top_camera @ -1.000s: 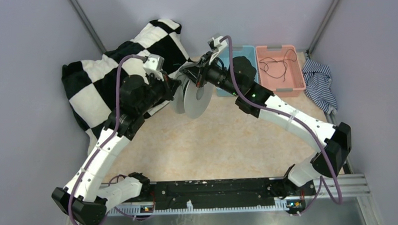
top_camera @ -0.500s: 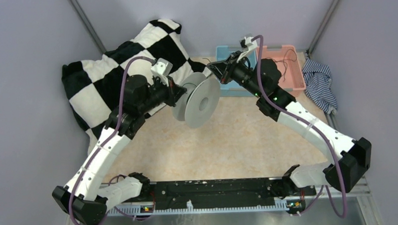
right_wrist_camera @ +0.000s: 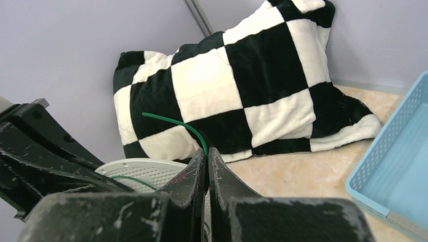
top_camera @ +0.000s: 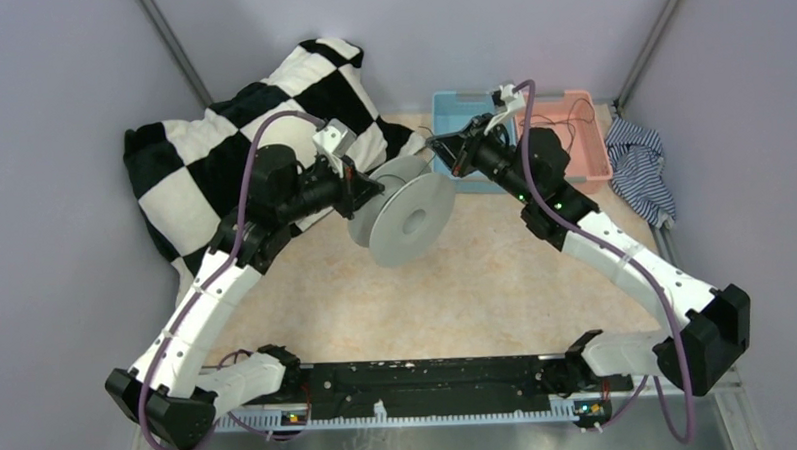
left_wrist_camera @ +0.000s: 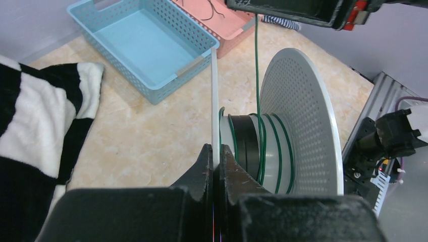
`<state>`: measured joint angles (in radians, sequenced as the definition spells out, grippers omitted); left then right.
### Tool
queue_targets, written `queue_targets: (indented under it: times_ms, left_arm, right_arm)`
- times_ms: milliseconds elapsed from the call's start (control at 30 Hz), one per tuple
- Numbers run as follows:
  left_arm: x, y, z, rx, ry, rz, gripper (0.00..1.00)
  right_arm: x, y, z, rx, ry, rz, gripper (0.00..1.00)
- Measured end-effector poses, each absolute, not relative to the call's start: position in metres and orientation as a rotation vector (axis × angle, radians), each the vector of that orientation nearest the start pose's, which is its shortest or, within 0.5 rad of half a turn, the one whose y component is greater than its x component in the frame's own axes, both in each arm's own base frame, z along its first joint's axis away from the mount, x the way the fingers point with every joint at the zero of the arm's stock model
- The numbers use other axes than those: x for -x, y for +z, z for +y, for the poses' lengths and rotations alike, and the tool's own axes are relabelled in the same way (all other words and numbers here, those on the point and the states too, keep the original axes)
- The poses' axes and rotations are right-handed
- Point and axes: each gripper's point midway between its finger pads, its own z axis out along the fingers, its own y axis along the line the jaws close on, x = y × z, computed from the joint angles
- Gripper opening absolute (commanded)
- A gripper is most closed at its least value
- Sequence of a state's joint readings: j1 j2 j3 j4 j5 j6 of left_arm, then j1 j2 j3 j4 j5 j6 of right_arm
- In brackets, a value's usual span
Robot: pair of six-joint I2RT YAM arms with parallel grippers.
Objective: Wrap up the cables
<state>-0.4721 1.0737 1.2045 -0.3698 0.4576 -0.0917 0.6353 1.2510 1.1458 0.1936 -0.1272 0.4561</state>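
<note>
Green cable (left_wrist_camera: 257, 75) already rings the hub of the spool (top_camera: 409, 220) in a few loose turns and runs taut up to the right claw (right_wrist_camera: 207, 155), which is pinched together on it close to its free end. The left claw (left_wrist_camera: 214, 159) is clamped on the near flange, holding the spool on edge. This length looks nearly wound, while more thin dark cables (top_camera: 571, 114) wait in the pink basket (top_camera: 604, 150)

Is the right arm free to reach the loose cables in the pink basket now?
Probably not yet. The pink basket lies open-topped beside it, but the right gripper is shut on the green cable running to the spool; it would have to let go first.
</note>
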Motion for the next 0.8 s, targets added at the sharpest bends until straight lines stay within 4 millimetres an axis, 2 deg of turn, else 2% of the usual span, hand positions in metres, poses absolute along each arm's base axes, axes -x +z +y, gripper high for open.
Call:
queue_targets:
  times_ms: [167,367,567,800]
  left_arm:
    - [-0.263,0.352,-0.232,-0.719,-0.836,1.701,0.00]
    - [-0.261,0.374,-0.234,-0.726,-0.848,1.656,0.00]
    - [-0.264,0.368,-0.234,-0.721,-0.846,1.696,0.00]
    - [-0.266,0.366,-0.237,-0.725,-0.854,1.716,0.00]
  right_arm:
    - [-0.326,0.375,0.281,0.233,0.957,1.556,0.00]
    - [-0.317,0.360,0.264,0.204,0.945,1.576,0.00]
    - [-0.305,0.345,0.253,0.187,0.955,1.579,0.02]
    - [-0.305,0.339,0.251,0.186,0.950,1.585,0.07]
